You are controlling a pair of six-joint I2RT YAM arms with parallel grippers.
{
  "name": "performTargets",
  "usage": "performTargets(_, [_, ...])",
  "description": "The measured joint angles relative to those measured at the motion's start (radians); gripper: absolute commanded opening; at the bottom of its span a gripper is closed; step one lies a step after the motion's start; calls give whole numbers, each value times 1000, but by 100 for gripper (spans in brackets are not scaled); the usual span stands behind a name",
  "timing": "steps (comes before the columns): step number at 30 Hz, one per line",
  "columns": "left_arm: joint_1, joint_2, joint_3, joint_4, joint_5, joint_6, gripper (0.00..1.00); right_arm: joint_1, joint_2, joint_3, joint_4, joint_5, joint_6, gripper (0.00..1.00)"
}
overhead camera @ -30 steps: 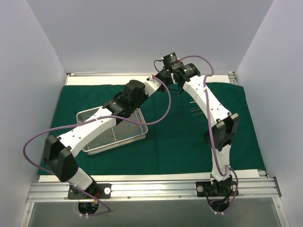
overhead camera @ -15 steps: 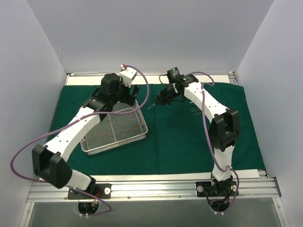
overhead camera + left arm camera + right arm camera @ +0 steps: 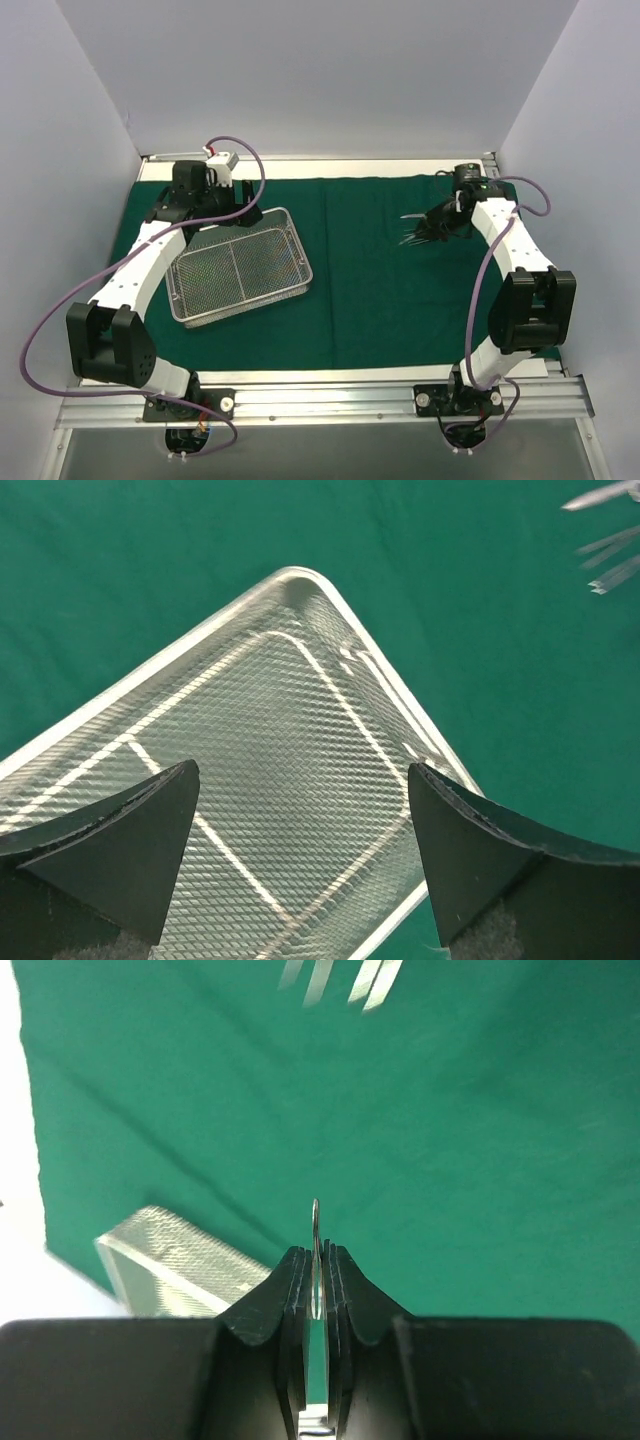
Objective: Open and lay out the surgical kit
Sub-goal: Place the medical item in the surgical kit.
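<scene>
A thin silver metal instrument (image 3: 315,1222), pinched in the right gripper (image 3: 318,1260) well right of the rectangular silver wire-mesh tray (image 3: 299,246), is aimed lengthwise at the laid-out instrument row (image 3: 340,980) just ahead; the left gripper (image 3: 302,773) is spread over the tray.

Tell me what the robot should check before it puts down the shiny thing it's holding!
1. Right gripper shut tight on the thin instrument: ok.
2. Left gripper open, holding nothing, out of the way over the mesh tray: ok.
3. Green cloth spread out, only soft creases: ok.
4. Other instruments lie together on the cloth, with bare cloth beside them for one more: ok.
5. Nothing left in the tray: ok, as far as the top and left wrist views show.
6. Which kind of tool is held: cannot tell, only its thin edge shows.
</scene>
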Motion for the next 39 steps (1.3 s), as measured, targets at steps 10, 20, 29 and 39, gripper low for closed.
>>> performTargets(10, [-5, 31, 18, -10, 61, -95, 94, -148, 4, -184, 48, -43, -127, 0])
performTargets(20, [5, 62, 142, -128, -128, -192, 94, -187, 141, -185, 169, -98, -152, 0])
performTargets(29, [15, 65, 175, -164, -92, -173, 94, -218, 190, -198, 279, -154, -84, 0])
performTargets(39, [16, 89, 183, -185, -84, -163, 94, -225, 248, -198, 329, -170, -16, 1])
